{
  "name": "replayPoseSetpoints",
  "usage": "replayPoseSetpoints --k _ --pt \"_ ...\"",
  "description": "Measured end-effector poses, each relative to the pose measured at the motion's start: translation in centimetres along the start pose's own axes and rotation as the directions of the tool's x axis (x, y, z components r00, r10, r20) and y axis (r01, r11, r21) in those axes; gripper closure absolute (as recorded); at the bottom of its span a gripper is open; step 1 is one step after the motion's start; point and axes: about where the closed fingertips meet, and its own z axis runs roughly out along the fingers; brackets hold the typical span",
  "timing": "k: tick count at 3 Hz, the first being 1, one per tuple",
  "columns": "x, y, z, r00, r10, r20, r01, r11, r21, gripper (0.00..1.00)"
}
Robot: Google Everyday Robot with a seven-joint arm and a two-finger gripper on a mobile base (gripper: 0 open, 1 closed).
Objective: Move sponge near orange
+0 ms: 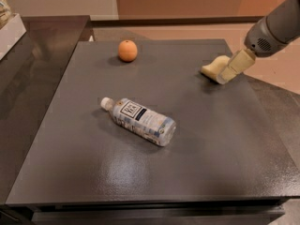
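The orange [127, 50] sits on the dark grey table [84, 172] near its far edge, left of centre. The pale yellow sponge [213, 66] lies near the table's far right edge, its right part hidden behind my gripper. My gripper [229, 73] with cream fingers comes in from the upper right on a grey arm [276, 29] and is right over the sponge's right side, far to the right of the orange.
A clear plastic water bottle [139, 121] with a white cap lies on its side in the middle of the table, between the near edge and the orange. A darker counter [28, 69] adjoins on the left, with a white object [9, 29] on it.
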Motion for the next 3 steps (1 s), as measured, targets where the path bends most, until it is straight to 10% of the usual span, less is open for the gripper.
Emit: replayPoseSetpoints --k 3 --pt "-0.7 -2.2 4.8 0.995 0.095 0.028 -0.093 0.9924 -0.081 0.00"
